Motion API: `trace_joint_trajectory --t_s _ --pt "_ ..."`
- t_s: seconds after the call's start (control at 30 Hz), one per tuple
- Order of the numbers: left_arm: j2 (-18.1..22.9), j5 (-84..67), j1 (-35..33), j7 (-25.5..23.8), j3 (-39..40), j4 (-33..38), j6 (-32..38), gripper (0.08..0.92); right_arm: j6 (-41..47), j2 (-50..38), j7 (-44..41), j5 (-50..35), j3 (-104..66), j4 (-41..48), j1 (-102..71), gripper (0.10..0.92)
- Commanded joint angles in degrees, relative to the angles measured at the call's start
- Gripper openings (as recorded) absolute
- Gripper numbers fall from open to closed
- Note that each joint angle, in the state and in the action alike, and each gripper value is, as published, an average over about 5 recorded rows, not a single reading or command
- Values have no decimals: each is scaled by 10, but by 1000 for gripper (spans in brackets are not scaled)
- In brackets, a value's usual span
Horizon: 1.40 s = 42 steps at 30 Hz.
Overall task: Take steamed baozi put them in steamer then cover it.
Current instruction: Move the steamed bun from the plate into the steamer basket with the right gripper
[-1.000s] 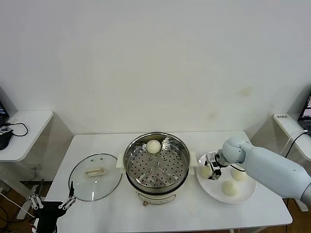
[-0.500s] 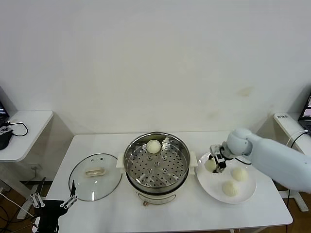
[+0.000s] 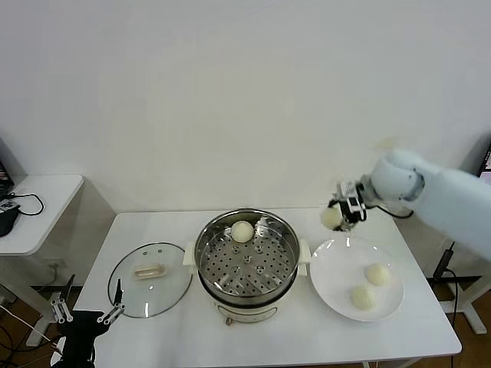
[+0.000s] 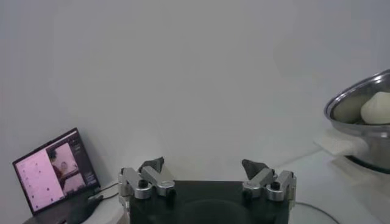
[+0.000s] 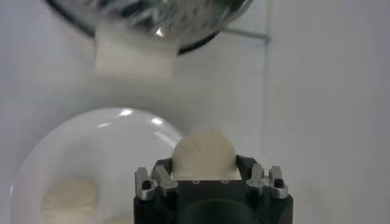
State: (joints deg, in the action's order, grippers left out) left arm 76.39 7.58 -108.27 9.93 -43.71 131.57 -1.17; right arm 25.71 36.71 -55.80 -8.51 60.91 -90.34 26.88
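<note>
With its jaws clamped on a baozi, the right gripper hangs above the plate. Toward the robot's left lies the steamer. Raised by the cover, the left gripper idles, jaws apart.

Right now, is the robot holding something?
Yes. The right tool holds a bun by its sides, above the plate. The left tool holds nothing.

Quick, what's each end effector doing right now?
Left end effector: open, empty, parked raised beside the table.
Right end effector: shut on a baozi, lifted above the plate.
</note>
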Motion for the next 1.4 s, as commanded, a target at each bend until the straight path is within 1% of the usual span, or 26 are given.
trace_joint_trajectory --t_s 0.03,0.17,0.27,0.47,0.7,0.97,1.4 --pt "-2 -8 7 -1 -8 -2 -2 823 69 73 37 -131 62 -66 139 669" --pt "-2 -8 5 -1 -13 -1 -2 823 101 128 71 -184 69 -76 120 670" --pt "0 -7 4 -1 -16 1 -2 823 114 166 91 -204 71 -66 95 670" --pt "2 -8 2 -2 -26 5 -3 823 132 264 131 -230 79 -10 32 670" --pt "4 -9 3 -3 -36 8 -4 823 154 358 156 -232 84 71 -11 670" --pt "5 -12 3 -3 -39 8 -3 823 160 400 149 -215 90 125 -25 670" --pt "3 -17 11 -3 -38 6 -3 823 160 403 145 -201 98 133 -45 670"
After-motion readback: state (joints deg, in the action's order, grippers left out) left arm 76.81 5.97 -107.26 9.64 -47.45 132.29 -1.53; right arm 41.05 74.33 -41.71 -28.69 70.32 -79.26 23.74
